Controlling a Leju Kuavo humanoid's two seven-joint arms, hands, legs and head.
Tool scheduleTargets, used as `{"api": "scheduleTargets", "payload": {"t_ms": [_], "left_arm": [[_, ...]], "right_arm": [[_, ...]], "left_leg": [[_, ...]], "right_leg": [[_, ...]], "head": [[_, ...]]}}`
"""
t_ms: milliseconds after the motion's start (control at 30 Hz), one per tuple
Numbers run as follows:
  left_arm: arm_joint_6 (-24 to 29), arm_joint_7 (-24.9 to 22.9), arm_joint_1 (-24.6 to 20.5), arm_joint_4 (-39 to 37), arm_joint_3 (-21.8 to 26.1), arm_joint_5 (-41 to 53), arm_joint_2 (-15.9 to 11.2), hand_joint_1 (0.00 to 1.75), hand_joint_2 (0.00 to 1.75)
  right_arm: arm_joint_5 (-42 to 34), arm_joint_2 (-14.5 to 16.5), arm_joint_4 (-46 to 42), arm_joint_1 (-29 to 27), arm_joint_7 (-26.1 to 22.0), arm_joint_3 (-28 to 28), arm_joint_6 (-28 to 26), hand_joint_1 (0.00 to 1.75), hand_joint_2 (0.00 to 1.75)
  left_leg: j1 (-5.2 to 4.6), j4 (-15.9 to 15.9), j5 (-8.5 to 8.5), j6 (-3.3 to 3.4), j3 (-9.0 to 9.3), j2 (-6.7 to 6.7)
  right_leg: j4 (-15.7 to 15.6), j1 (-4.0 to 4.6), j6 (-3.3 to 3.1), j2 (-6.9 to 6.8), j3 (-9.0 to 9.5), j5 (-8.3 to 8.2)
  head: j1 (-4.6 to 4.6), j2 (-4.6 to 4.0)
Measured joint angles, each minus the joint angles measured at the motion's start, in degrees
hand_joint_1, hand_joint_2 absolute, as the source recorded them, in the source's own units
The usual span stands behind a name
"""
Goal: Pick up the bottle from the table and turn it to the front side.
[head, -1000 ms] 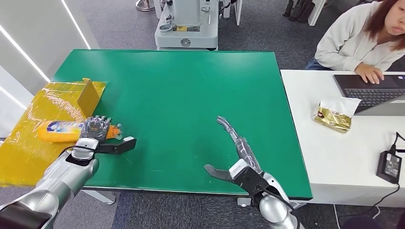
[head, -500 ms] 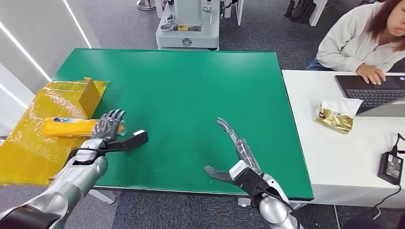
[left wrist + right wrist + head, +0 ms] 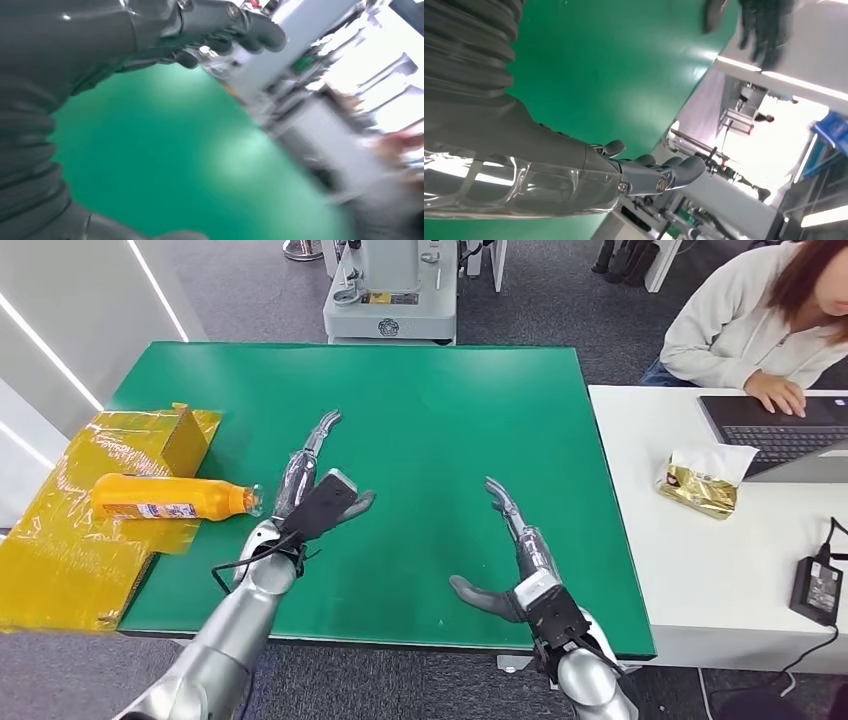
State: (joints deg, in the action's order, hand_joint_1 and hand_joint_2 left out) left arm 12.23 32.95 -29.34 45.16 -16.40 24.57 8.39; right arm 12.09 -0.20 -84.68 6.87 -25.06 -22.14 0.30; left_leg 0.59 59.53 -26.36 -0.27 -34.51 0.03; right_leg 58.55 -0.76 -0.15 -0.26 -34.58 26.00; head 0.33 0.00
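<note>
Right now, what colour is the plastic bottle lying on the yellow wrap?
Orange plastic bottle, clearest in the head view.

Bottle (image 3: 170,499) beside empty left hand (image 3: 312,487)

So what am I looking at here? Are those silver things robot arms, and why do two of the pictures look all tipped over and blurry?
Yes, those are a robot's two arms, seen from a camera up on its body looking down. The left hand and the right hand both hover over a green table with their fingers spread, and neither one holds anything.

The other two pictures come from little cameras at the robot's wrists, right behind each hand. That is why they look tipped and so close: the big grey shapes are the hands themselves, with the green table beyond them.

An orange bottle lies on its side at the table's left edge, on crinkly yellow wrapping. Beside the green table, a person sits at a white desk with a laptop and a gold packet.
</note>
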Motion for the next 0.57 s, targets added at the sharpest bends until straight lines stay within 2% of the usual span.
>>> {"api": "scheduleTargets", "payload": {"t_ms": [133,267,400,567], "left_arm": [[-0.47,-1.6,6.72,16.46,-5.77,-7.88,1.7,0.0,1.75],[-2.23,-2.02,11.38,26.99,-9.94,-11.65,2.06,0.0,1.75],[-3.89,-2.38,14.48,31.97,-11.65,-14.16,1.91,0.0,1.75],[-4.54,-2.14,16.99,33.37,-11.84,-16.02,1.44,0.0,1.75]], "right_arm": [[-1.57,0.33,-1.76,-2.94,-1.01,1.33,-1.0,0.0,1.75],[-3.88,1.25,-4.97,-6.41,-1.27,2.9,-1.9,0.0,1.75],[-5.47,2.48,-8.63,-9.84,-1.3,5.01,-1.73,0.0,1.75],[-7.55,4.29,-11.97,-12.43,-1.17,7.69,-0.05,0.0,1.75]], "left_leg": [[0.0,0.0,-0.08,0.06,-0.04,-0.03],[0.01,-0.03,-0.13,0.03,-0.02,-0.02],[0.02,-0.06,-0.12,0.03,0.0,0.0],[0.02,-0.07,-0.12,0.03,0.01,0.0]], "right_leg": [[-0.04,0.0,0.05,-0.07,-0.01,0.07],[-0.04,0.01,0.04,-0.06,-0.01,0.11],[-0.03,0.01,0.04,-0.05,0.0,0.12],[-0.01,0.01,0.03,-0.05,0.0,0.11]], "head": [[0.01,0.0],[0.0,0.0],[0.0,0.0],[0.0,0.0]]}}
